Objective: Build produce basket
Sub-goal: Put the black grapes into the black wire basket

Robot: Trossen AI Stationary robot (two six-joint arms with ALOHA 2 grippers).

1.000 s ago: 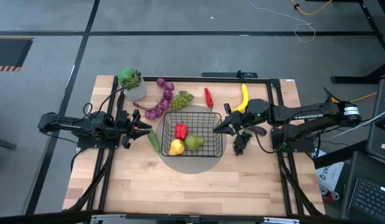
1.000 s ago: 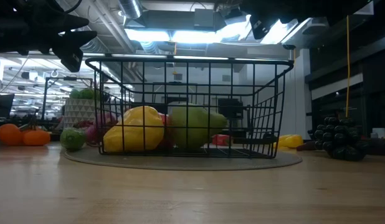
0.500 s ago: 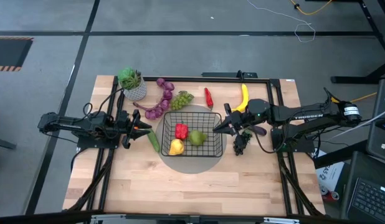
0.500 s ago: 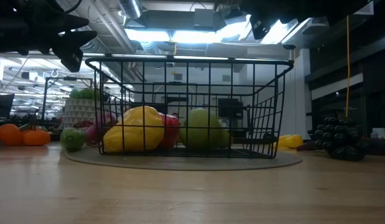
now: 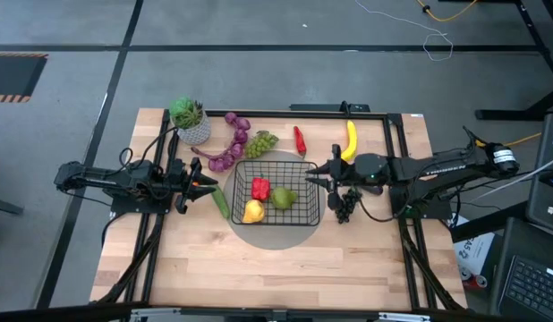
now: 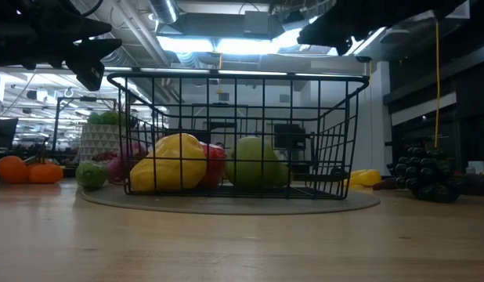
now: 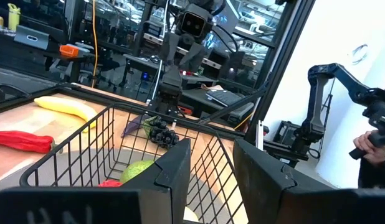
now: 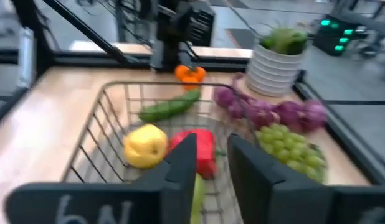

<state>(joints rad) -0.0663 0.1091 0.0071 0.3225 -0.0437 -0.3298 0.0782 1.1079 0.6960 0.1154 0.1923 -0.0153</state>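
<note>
Table (image 5: 259, 268): basket (image 5: 303, 215) holds pear (image 5: 283, 197).

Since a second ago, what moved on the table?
The pear dropped from the right hand and rolled upright in the basket, next to the red pepper. That hand has opened and pulled back over the basket's right rim. The left hand, yellow fruit, cucumber and everything else on the table stayed put.

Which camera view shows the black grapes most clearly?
The low view: the black grapes sit unobstructed on the table right of the basket. In the high view they are a small dark cluster under the right arm; the left wrist view shows them through the basket mesh; the right wrist view misses them.
</note>
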